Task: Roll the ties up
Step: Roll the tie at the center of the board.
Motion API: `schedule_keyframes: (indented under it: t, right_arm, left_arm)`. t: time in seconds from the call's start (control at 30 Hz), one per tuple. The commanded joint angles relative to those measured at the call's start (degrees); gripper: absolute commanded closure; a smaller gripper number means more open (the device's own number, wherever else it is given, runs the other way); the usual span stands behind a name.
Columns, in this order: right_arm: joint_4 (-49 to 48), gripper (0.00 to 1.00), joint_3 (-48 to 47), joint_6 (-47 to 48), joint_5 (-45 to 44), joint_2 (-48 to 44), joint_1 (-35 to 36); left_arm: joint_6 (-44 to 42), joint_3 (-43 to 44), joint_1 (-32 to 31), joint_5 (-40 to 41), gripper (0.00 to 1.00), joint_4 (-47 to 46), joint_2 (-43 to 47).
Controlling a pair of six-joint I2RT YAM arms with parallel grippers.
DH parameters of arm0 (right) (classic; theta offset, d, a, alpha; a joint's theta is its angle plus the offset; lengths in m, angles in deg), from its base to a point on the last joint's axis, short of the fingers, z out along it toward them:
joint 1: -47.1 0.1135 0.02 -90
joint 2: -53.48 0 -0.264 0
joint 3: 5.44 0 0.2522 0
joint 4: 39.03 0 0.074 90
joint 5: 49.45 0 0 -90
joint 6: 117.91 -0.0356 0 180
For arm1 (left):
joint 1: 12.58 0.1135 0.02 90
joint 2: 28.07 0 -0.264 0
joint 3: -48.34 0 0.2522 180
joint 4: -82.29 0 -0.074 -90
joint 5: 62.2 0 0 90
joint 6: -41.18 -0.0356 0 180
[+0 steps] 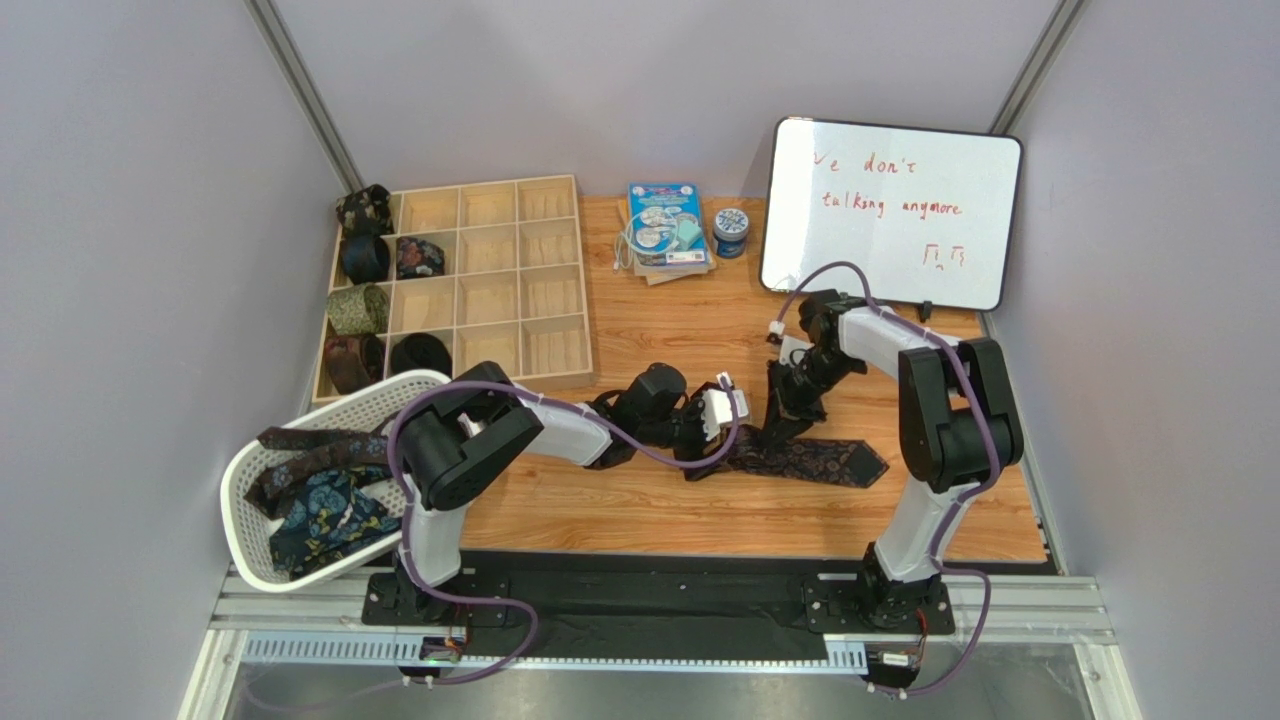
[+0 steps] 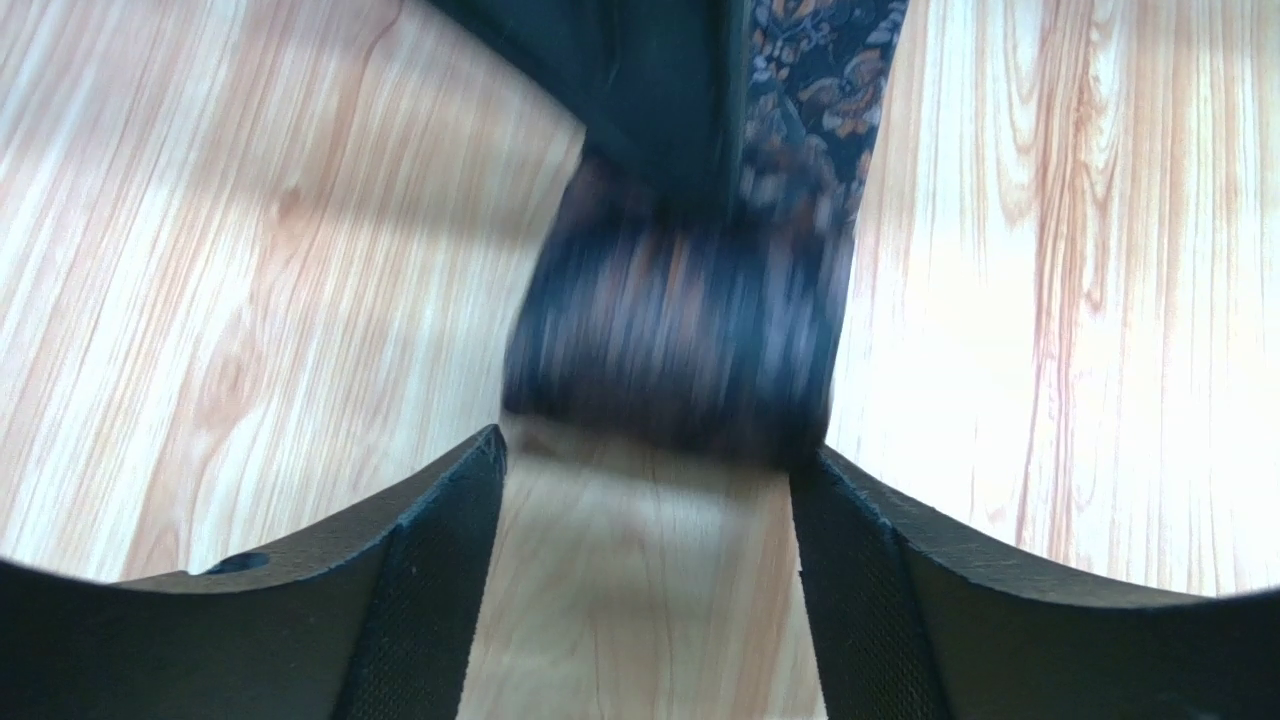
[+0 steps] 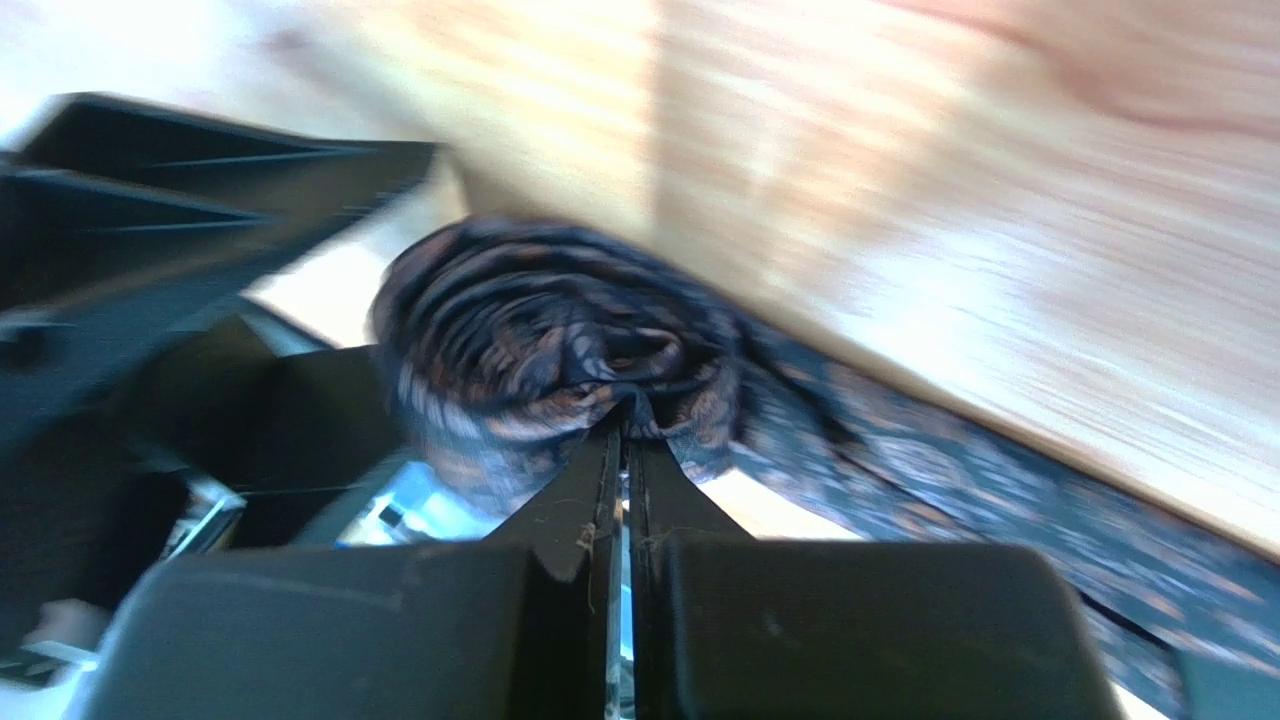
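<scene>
A navy patterned tie lies on the wooden table, its near end wound into a coil. In the left wrist view my left gripper is open, its fingertips just short of the coil's two sides and only bare wood between the pads. From the other side, my right gripper is shut, pinching fabric at the centre of the coil. From above, the left gripper and right gripper meet over the tie's left end, hiding the coil.
A wooden compartment box at the back left holds several rolled ties in its left columns. A white mesh basket with loose ties sits at the near left. A whiteboard, tape packs and a small tin stand at the back.
</scene>
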Motion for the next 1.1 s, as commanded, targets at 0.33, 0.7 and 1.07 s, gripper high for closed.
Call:
schedule_keyframes:
  t: [0.33, 0.7, 1.07]
  right_arm:
    - [-1.4, 1.0, -1.0, 0.7, -18.8, 5.1, 2.9]
    - [-5.0, 1.0, -9.3, -4.4, -14.4, 14.2, 7.8]
    - [-7.9, 1.0, -8.3, -5.4, -9.2, 15.1, 8.0]
  left_arm:
    - [4.8, -1.0, 0.8, -2.6, 0.2, -3.4, 2.0]
    - [8.5, -6.2, 0.7, -1.6, 0.03, -13.3, 3.9]
    - [17.5, -4.6, 0.7, 2.2, 0.1, -23.7, -2.5]
